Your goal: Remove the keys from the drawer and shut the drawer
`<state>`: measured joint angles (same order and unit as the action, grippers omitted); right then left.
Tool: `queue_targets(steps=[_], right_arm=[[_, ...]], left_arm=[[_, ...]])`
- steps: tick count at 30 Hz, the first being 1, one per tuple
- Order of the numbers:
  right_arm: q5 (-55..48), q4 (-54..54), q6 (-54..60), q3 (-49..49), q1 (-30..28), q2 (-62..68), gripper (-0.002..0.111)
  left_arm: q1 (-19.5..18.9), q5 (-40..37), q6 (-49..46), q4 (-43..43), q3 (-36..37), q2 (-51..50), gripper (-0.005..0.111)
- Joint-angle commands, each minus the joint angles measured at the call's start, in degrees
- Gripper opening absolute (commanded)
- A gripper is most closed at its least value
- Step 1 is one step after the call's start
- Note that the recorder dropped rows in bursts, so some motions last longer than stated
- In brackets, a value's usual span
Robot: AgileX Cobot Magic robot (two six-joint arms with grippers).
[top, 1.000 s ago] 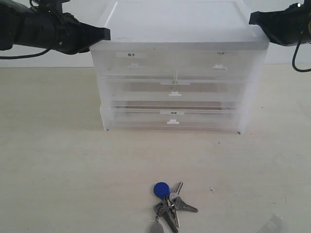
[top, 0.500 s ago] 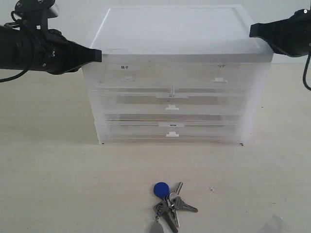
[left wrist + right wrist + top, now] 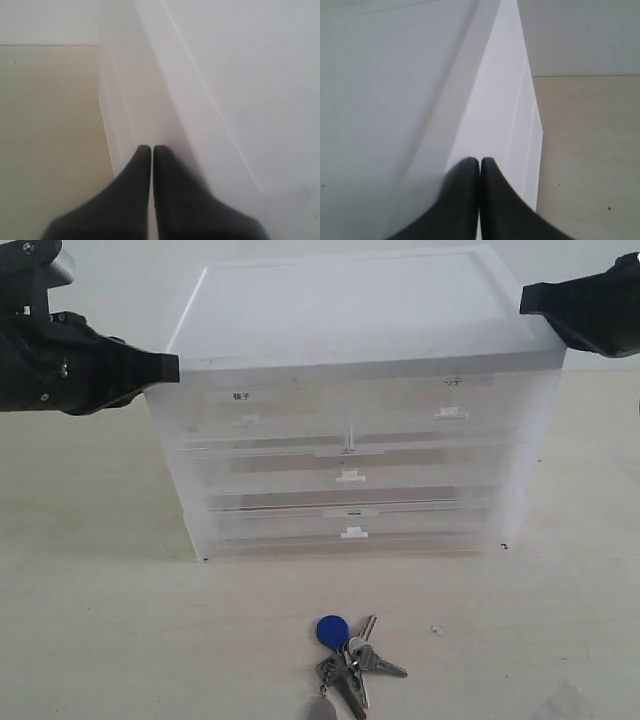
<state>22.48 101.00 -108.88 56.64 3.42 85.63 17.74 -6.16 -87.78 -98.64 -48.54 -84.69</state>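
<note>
The keys (image 3: 348, 660), silver-grey on a ring with a round blue tag (image 3: 332, 631), lie on the table in front of the cabinet. The drawer (image 3: 262, 410), top left of the translucent cabinet (image 3: 350, 310), carries a two-character label and sits flush with the front. My left gripper (image 3: 172, 367) is shut, its tips against the cabinet's upper left corner; the left wrist view shows its tips (image 3: 152, 148) on the cabinet's side wall (image 3: 145, 100). My right gripper (image 3: 525, 298) is shut against the upper right corner, tips (image 3: 480, 160) at the top edge (image 3: 495, 100).
The twin half-width drawer (image 3: 450, 405) sits at top right. Two full-width drawers (image 3: 350, 468) lie below it. A grey object (image 3: 322, 708) pokes in at the bottom edge beside the keys. The pale table (image 3: 100, 620) stretches round the cabinet.
The cabinet has slid toward the camera, its left side coming further, so it now looks bigger and turned. The left gripper moved left and down with it. The keys stayed put.
</note>
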Motion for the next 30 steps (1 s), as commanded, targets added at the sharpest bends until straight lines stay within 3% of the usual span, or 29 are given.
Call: queue_targets(steps=[1,12,18,25,30], right_arm=[[17.13,-1.06,-1.37,-0.04,3.10,-1.69,0.000],[11.53,-1.06,0.87,-4.61,3.10,-1.69,0.000],[9.89,-1.06,1.00,-4.61,3.10,-1.69,0.000],[-4.62,-1.06,2.12,-6.94,2.73,-5.91,0.000],[-14.58,-1.06,3.04,-8.59,2.73,-10.89,0.000]], left_arm=[[3.00,-13.31,-4.13,-1.31,1.11,1.81,0.004],[3.00,-12.43,-4.75,-1.31,1.11,3.03,0.004],[2.88,-5.30,-6.84,-1.31,1.11,8.10,0.004],[2.88,0.29,-8.22,-1.31,2.25,15.54,0.004],[2.88,-0.21,-8.65,-1.31,5.42,18.40,0.004]])
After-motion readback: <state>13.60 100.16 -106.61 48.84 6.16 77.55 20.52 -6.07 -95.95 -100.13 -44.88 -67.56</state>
